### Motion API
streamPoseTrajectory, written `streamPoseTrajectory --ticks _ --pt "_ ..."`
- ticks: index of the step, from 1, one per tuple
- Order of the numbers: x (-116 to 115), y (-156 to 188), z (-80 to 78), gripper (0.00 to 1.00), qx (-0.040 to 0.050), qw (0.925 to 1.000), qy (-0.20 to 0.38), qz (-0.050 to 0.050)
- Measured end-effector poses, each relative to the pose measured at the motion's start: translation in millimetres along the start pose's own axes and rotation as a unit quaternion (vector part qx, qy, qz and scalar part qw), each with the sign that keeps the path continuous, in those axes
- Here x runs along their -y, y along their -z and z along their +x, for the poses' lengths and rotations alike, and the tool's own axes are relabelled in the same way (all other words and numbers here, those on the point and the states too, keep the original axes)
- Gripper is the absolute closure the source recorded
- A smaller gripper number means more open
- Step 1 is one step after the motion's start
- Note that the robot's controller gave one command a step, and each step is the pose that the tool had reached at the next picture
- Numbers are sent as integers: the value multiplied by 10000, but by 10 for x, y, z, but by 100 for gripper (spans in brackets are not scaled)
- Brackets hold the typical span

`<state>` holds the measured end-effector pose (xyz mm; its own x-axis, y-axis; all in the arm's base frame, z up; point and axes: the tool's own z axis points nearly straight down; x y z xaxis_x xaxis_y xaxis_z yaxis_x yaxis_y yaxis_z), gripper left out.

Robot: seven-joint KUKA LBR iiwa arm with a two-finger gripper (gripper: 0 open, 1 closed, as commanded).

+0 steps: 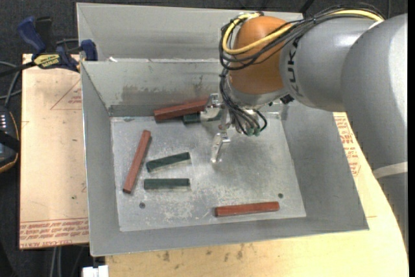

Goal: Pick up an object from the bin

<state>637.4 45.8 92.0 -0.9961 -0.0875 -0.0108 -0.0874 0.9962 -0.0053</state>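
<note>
In the camera view, the arm (pixel 337 61) reaches in from the right, its orange cover (pixel 256 55) above the bin (pixel 97 139). The gripper (pixel 218 150) hangs over bare floor near the bin's middle; whether its jaws are spread or pressed together cannot be told.

On its left lies a dark green bar (pixel 168 161), with a second green bar (pixel 166 183) just in front of that one. A brown-red bar (pixel 180 110) lies along the back wall, with a small dark green piece (pixel 191 118) touching it. A tilted red bar (pixel 137 161) lies far left, and another red bar (pixel 247 208) lies near the front edge.
</note>
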Motion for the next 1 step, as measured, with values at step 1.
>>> streamPoseTrajectory --ticks 1 --pt "-473 7 9 0 -29 10000 74 -44"
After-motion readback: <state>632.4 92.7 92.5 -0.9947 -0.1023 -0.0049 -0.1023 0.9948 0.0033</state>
